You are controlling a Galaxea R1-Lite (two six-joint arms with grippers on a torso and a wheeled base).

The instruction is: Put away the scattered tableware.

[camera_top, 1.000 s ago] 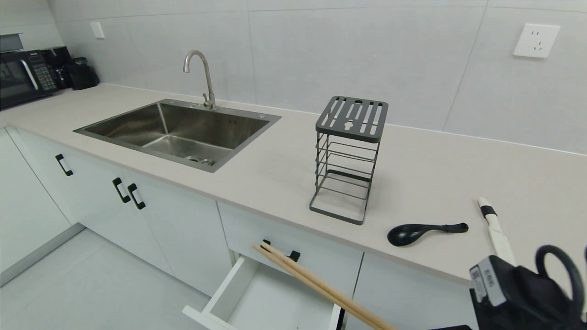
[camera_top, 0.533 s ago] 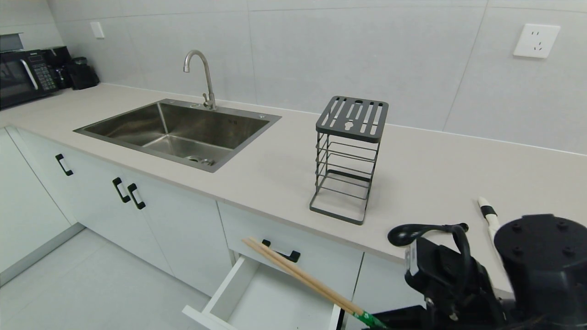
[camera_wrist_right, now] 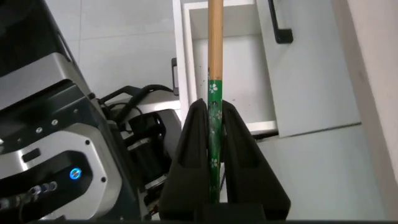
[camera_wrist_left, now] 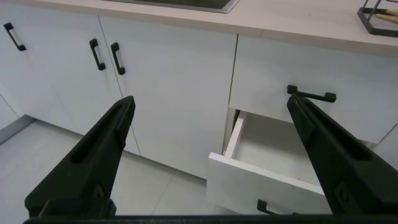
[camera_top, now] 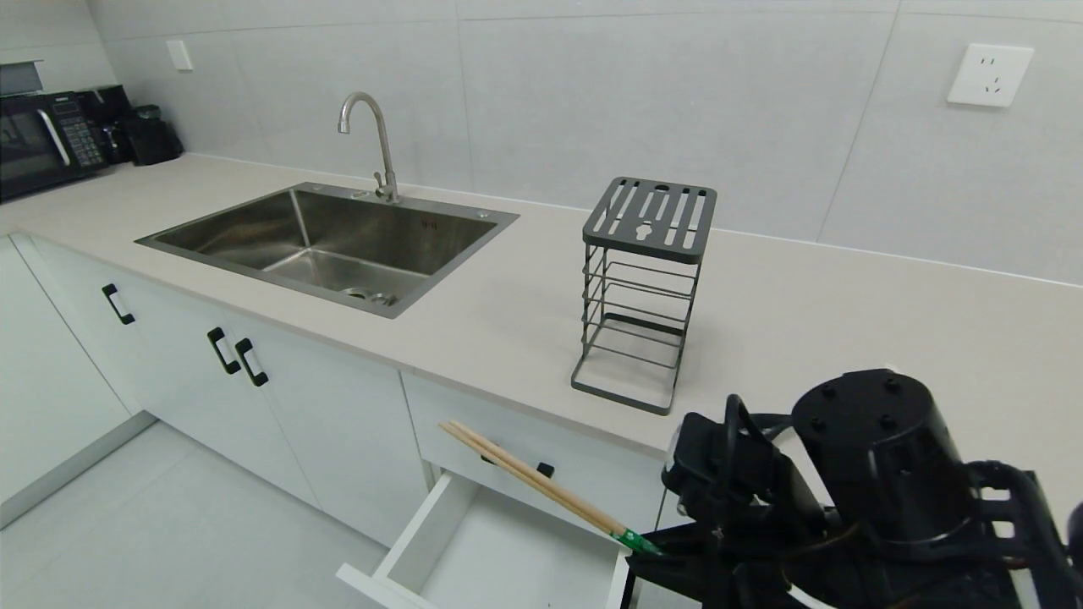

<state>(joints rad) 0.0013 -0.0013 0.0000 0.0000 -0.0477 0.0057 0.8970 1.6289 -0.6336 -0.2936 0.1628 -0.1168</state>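
A pair of wooden chopsticks (camera_top: 533,482) with green ends slants up and to the left above the open white drawer (camera_top: 398,533) under the counter. My right gripper (camera_top: 650,550) is shut on their green ends. In the right wrist view the chopsticks (camera_wrist_right: 214,56) run straight out from between the fingers (camera_wrist_right: 196,124) over the drawer (camera_wrist_right: 242,74). In its own wrist view, my left gripper (camera_wrist_left: 211,124) hangs open and holds nothing, in front of the cabinet and facing the same drawer (camera_wrist_left: 233,137).
A dark wire rack (camera_top: 643,296) stands on the counter just behind the drawer. The steel sink (camera_top: 330,245) with its faucet (camera_top: 368,135) lies to the left, and a microwave (camera_top: 42,139) sits at the far left. Cabinet doors with black handles (camera_top: 237,355) are below the sink.
My right arm has swung left along the counter's front edge, carrying the chopsticks left over the drawer. It now covers the black spoon and the white-handled utensil that lay on the counter.
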